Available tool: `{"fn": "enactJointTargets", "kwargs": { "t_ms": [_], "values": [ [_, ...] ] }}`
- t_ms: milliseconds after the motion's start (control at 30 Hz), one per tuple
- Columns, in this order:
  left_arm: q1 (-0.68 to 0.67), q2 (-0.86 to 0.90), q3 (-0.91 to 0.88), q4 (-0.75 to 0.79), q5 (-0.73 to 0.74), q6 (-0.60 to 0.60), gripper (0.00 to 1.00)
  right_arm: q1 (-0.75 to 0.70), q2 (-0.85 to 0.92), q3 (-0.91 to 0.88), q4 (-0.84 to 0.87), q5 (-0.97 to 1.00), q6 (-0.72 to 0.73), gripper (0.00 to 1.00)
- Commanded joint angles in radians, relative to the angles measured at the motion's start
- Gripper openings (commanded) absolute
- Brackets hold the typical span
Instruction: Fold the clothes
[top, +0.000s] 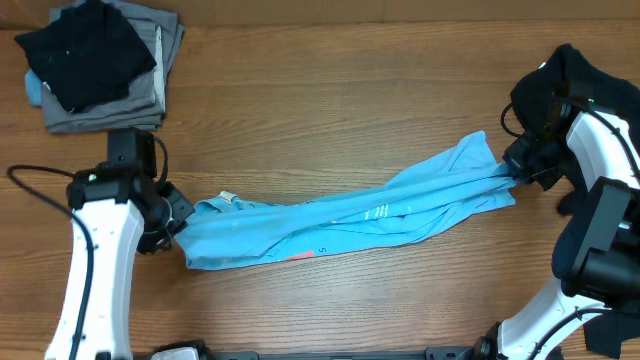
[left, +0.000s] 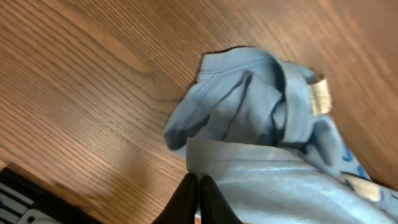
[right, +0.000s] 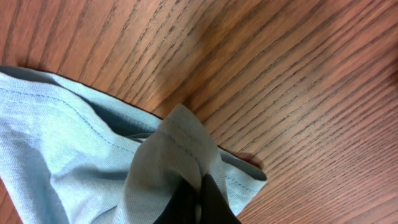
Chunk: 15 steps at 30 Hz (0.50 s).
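Overhead, a stack of grey folded garments (top: 100, 120) sits at the top left of the wooden table (top: 330, 90). Below it, the left gripper (top: 172, 225) is clenched on the collar end of the light blue T-shirt (top: 350, 215), which lies bunched in a long band across the table's middle. The right gripper (top: 515, 172) pinches the hem end. Both arms should probably draw apart evenly and low, spreading the cloth flat before any fold. Such thin pinches could slip.
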Motion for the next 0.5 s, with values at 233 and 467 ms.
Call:
{"fn": "enactJointTargets", "kwargs": {
  "t_ms": [233, 467],
  "values": [
    [0.002, 0.134, 0.004, 0.008, -0.005, 0.039, 0.71, -0.015, -0.008, 0.027, -0.015, 0.018, 0.005, 0.28],
    [-0.016, 0.134, 0.201, -0.050, -0.008, 0.063, 0.65, -0.015, -0.056, 0.142, -0.130, 0.005, -0.009, 0.29]
  ]
}}
